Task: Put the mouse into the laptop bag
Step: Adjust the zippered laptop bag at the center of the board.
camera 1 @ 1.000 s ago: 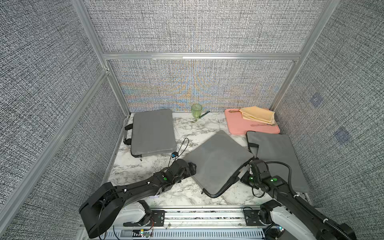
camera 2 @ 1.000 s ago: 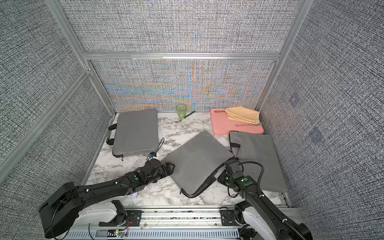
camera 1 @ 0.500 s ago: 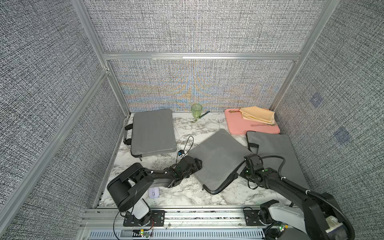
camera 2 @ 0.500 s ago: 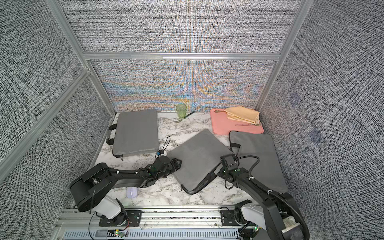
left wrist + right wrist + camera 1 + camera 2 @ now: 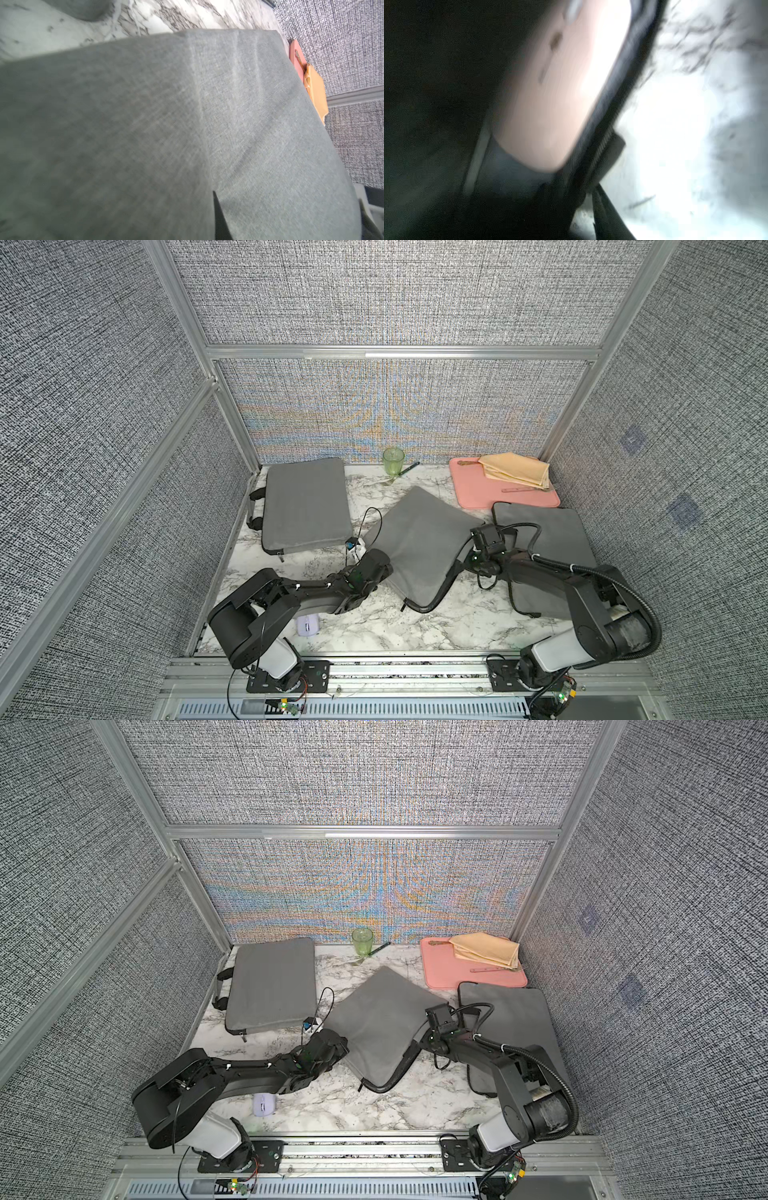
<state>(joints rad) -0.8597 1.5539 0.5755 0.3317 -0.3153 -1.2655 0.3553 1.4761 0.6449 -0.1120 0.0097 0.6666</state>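
The lilac mouse (image 5: 307, 624) lies on the marble surface (image 5: 374, 626) at about 7 o'clock, close to the front edge. It is just beside the left arm (image 5: 316, 593), outside the laptop bag (image 5: 415, 543) and apart from it.

That grey bag sits at the centre, turned askew. Its black zip edge (image 5: 442, 591) faces 5 o'clock and is bowed.

The left arm reaches the bag's 8 o'clock corner. Its wrist view is filled with grey fabric, and one dark tip of the left fingers (image 5: 219, 220) shows against it. I cannot tell whether they are spread or pinching the cloth.

The right arm (image 5: 540, 572) meets the bag at its 3 o'clock side, by the zip. Its wrist view is blurred and shows the zip and a dark tip of the right fingers (image 5: 606, 212), so their state cannot be told either.

A second grey bag (image 5: 305, 502) lies at 10 o'clock, and a third (image 5: 548, 539) lies at 3 o'clock beneath the right arm. A pink mat (image 5: 490, 493) at 1 o'clock carries a folded yellow cloth (image 5: 515, 470). A green cup (image 5: 393, 460) stands at 12 o'clock.
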